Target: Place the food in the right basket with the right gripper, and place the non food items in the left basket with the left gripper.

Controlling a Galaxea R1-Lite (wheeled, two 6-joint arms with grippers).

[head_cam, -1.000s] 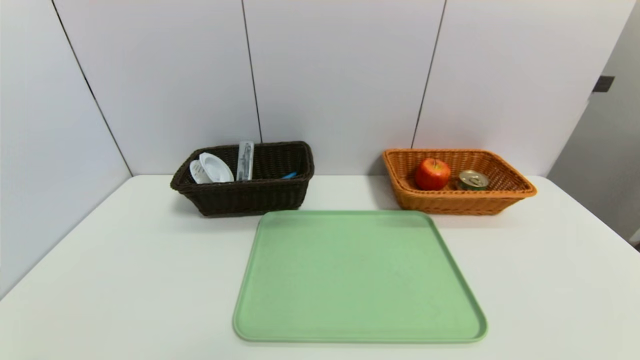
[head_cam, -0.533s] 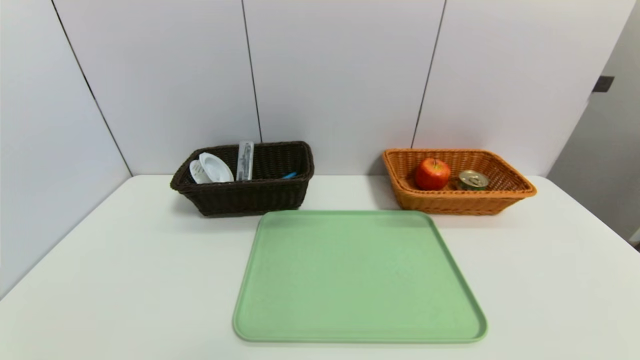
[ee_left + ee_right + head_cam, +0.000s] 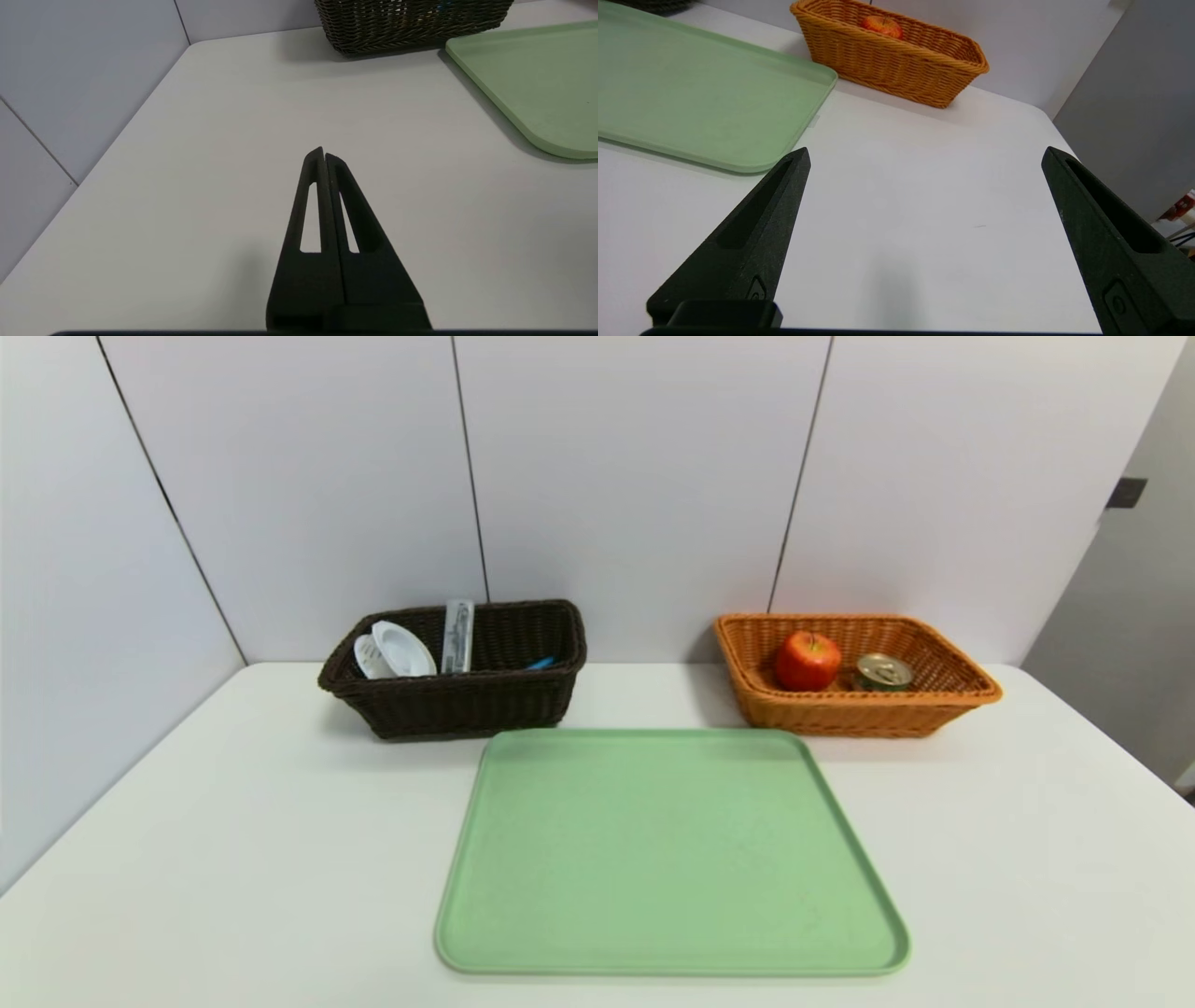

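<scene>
Since the red apple [image 3: 808, 660] and the short tin [image 3: 882, 671] both lie inside the orange basket [image 3: 943, 705] at the far right of the desk [image 3: 233, 859], the food half of the sorting looks done. Across from it, at the far left, the dark brown basket [image 3: 467, 705] holds the white strainer cup [image 3: 401, 649], the grey oblong case [image 3: 457, 635] leaning upright against its far wall, and a glimpse of the utensil's blue handle [image 3: 540, 664]; its yellow head is hidden behind the rim. That would settle the non-food half as well.

Between the two baskets and nearer the robot lies a green tray [image 3: 672, 933] with nothing on it, so no item appears left to move.

Neither arm shows in the head view. From the wrist views, the left gripper [image 3: 322, 156] hovers over bare desk at the near left, its jaws pressed together on nothing, well apart from the dark basket. Over the near right of the desk, the right gripper [image 3: 924, 156] hovers with its jaws spread wide and nothing between them. By all appearances the task is complete and both arms are still moving.
</scene>
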